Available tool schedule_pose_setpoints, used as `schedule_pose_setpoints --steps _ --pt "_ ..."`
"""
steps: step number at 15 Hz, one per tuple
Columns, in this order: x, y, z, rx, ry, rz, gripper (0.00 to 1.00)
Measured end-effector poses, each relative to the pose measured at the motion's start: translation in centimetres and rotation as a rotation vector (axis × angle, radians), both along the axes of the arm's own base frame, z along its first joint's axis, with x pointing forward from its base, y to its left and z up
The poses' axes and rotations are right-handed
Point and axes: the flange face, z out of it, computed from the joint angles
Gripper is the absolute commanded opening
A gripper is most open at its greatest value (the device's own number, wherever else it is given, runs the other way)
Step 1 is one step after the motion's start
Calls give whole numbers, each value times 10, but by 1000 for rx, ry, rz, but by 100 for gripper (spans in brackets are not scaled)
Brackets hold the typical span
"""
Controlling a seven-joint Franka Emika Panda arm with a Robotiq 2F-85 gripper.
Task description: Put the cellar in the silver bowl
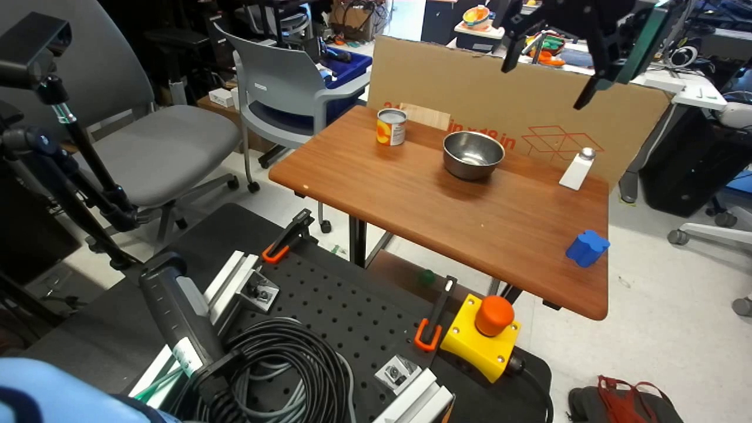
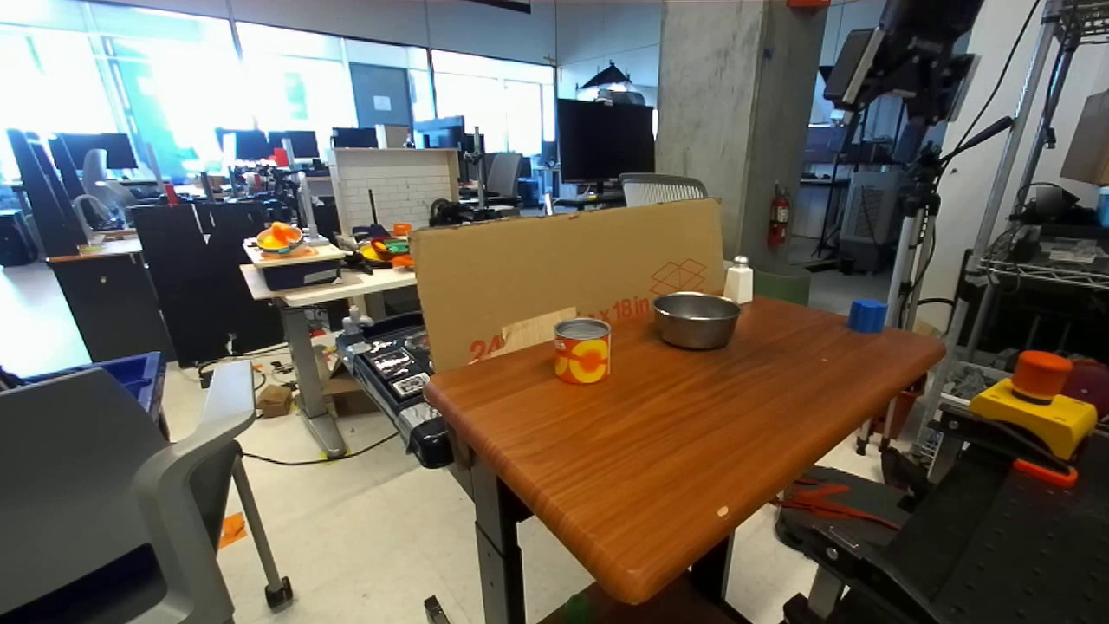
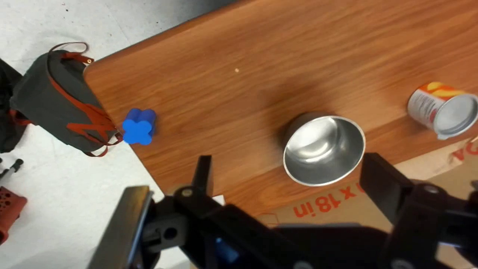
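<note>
step judged: approach | claw [image 1: 543, 88] parted, nothing held | shaker [image 1: 578, 169] seen right of bowl [image 1: 473, 157] in both exterior views | next: claw to be aligned over shaker, then lowered

High at the upper right in an exterior view, the gripper [image 1: 543, 88] hangs with its jaws spread, and I can see clear air between it and the table [image 1: 411, 176]. The cardboard panel [image 1: 499, 100] walls off the far edge, the white shaker [image 1: 576, 172] standing near it at right. Upper centre is taken by the silver bowl [image 1: 471, 165], with bare wood left of it before the can [image 1: 391, 127]. More bare wood separates bowl from near edge, and shaker from blue cube [image 1: 587, 248] below.
</note>
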Motion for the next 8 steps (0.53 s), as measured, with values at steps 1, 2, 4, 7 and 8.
schedule_pose_setpoints --steps 1,2,4,7,8 --pt "17 -10 -4 -6 7 -28 100" --pt "34 -19 -9 -12 13 -53 100" --pt "69 -32 -21 -23 27 -102 100" --pt "115 -47 -44 -32 74 -169 100" --pt "128 -51 -52 -33 96 -188 100"
